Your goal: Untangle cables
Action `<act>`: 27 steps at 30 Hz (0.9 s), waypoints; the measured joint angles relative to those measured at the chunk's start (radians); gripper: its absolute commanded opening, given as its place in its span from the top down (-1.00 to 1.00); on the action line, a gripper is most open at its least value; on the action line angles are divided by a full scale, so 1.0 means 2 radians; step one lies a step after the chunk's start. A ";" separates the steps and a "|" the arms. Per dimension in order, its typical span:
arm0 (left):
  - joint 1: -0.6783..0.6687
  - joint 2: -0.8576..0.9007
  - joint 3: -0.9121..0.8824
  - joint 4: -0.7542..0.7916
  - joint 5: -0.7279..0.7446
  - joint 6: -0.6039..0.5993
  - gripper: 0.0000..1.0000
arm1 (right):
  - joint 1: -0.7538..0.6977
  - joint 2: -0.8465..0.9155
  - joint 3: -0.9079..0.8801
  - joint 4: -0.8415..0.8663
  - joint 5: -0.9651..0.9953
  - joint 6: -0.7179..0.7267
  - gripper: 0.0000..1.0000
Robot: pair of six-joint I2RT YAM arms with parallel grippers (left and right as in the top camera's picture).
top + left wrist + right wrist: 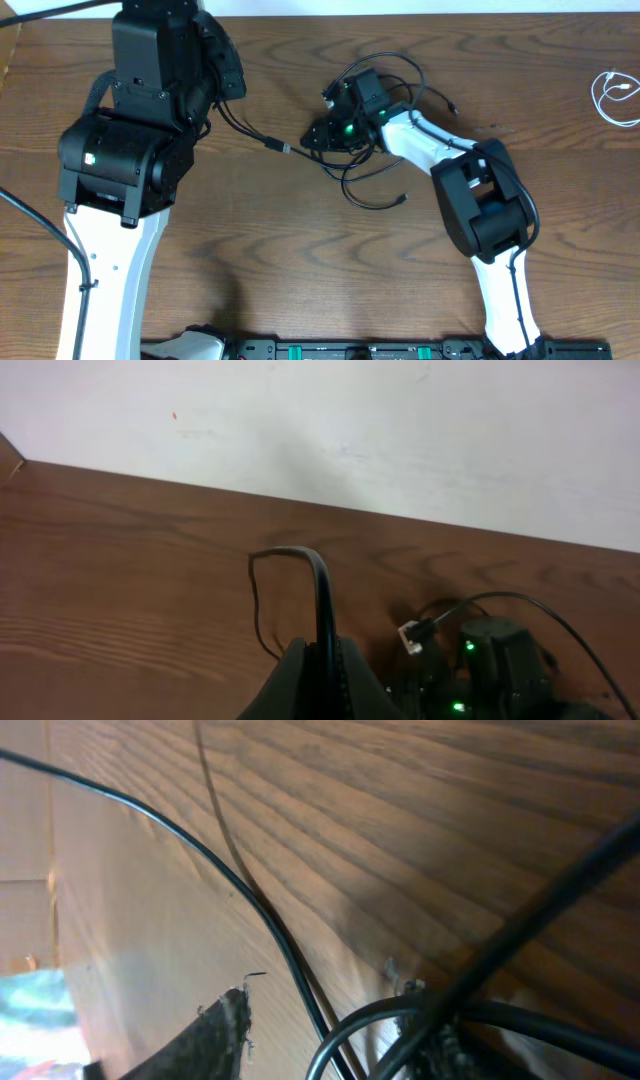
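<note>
A tangle of thin black cables lies at the table's middle, loops spreading around my right gripper, which sits low in the pile. In the right wrist view its fingers stand apart, and black cables run between them without being pinched. My left gripper is shut on one black cable that arches up from its jaws. In the overhead view this strand runs taut from the left gripper past a small plug into the tangle. A thin white cable lies coiled at the far right edge.
The left arm's bulky black body covers the table's left side. The right arm reaches in from the front right. A pale wall rises behind the table's far edge. A dark rail runs along the front edge.
</note>
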 measured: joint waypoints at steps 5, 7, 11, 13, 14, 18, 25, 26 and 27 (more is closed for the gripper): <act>0.000 0.000 0.000 -0.010 0.000 0.000 0.85 | 0.011 0.000 -0.006 0.016 0.026 0.032 0.65; 0.000 0.000 0.000 -0.012 0.000 0.000 0.85 | 0.007 0.000 -0.006 0.016 0.032 0.035 0.73; 0.000 0.000 -0.002 -0.017 0.000 -0.010 0.84 | -0.010 0.000 -0.004 -0.004 0.035 0.027 0.88; 0.000 0.001 -0.005 -0.022 0.000 -0.016 0.85 | -0.021 -0.003 -0.001 -0.018 0.037 0.019 0.88; 0.000 0.002 -0.005 -0.027 0.000 -0.021 0.85 | -0.029 -0.008 0.002 -0.039 0.037 0.010 0.89; 0.000 0.019 -0.006 -0.042 0.000 -0.032 0.85 | -0.058 -0.052 0.023 -0.113 0.048 -0.026 0.98; 0.000 0.073 -0.010 -0.058 0.001 -0.041 0.85 | -0.113 -0.172 0.121 -0.246 0.083 -0.084 0.98; 0.000 0.078 -0.010 -0.058 0.001 -0.041 0.85 | -0.118 -0.183 0.130 -0.255 0.091 -0.088 0.98; 0.000 0.082 -0.010 -0.058 0.001 -0.041 0.85 | -0.122 -0.190 0.135 -0.264 0.099 -0.091 0.98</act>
